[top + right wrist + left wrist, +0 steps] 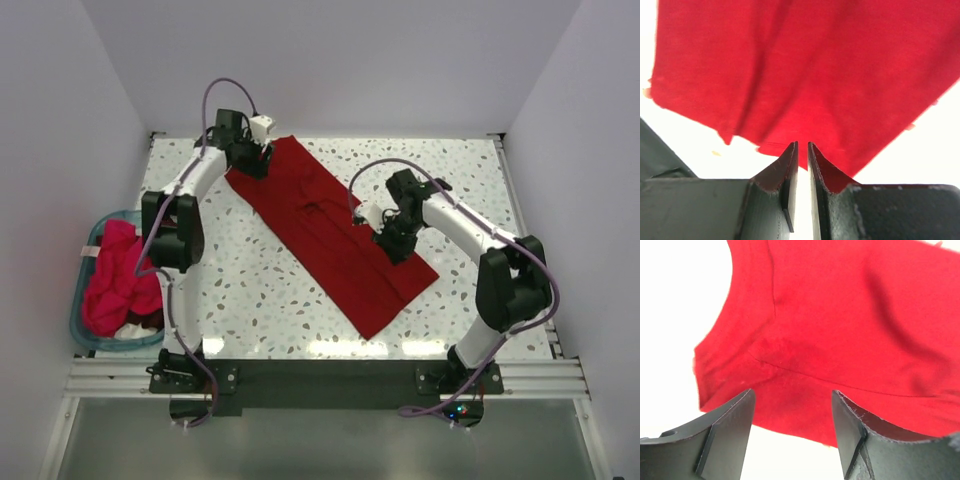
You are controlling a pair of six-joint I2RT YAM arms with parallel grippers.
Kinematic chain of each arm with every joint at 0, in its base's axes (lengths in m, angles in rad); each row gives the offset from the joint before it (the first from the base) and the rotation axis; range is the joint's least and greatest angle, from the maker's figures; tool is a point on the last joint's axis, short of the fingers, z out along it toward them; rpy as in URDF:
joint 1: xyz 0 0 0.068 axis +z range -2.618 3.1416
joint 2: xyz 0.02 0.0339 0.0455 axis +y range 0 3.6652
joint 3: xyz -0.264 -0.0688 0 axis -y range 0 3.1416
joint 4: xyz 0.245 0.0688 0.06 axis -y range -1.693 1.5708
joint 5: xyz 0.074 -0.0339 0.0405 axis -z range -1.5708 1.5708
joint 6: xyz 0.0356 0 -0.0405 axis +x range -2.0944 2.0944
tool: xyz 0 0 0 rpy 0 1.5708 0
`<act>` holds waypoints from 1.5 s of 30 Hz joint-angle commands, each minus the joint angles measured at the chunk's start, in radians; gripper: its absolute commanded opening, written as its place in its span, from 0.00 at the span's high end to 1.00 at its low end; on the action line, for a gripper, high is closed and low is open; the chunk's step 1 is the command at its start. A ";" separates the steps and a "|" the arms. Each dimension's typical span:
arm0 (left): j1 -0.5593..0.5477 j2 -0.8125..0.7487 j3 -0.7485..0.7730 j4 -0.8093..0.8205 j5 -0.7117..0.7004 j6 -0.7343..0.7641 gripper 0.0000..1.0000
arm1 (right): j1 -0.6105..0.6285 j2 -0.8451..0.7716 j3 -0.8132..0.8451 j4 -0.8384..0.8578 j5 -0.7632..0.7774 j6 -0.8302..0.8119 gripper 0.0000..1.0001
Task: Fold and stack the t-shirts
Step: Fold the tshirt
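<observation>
Lying slantwise on the table (460, 170), the crimson t-shirt (330, 235) runs from far left to near right, spread flat, likely so you can fold it. Your left gripper (257, 160) is at its far corner, jaws spread wide with nothing between them. Your right gripper (390, 238) sits at the shirt's right edge, jaws pressed almost together, no cloth visible between them. The brighter t-shirts (115, 275) lie heaped in the teal basket (76, 318) beside the table's left edge. The tabletop is speckled white, with plain pale walls on three sides.

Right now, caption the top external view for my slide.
Crimson t-shirt laid diagonally on the speckled table; brighter red shirts waiting in the teal basket at left.
</observation>
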 commanded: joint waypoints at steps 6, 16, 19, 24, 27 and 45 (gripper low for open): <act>0.000 -0.259 -0.126 0.045 0.142 -0.145 0.33 | -0.030 0.191 0.064 0.094 0.123 -0.042 0.86; 0.003 -0.345 -0.285 -0.018 0.150 -0.187 0.37 | 0.080 0.181 -0.110 0.079 0.114 -0.024 0.93; -0.002 -0.335 -0.282 -0.065 0.157 -0.184 0.39 | 0.206 0.105 -0.224 0.076 0.063 0.040 0.93; -0.025 -0.285 -0.301 -0.113 0.156 -0.151 0.41 | 0.421 0.077 -0.218 0.065 -0.047 0.175 0.92; -0.043 -0.224 -0.292 -0.138 0.165 -0.142 0.43 | 0.495 0.107 -0.147 0.051 -0.128 0.231 0.90; -0.100 0.131 -0.008 -0.177 0.056 -0.082 0.53 | 0.044 0.334 0.518 0.180 -0.107 0.326 0.87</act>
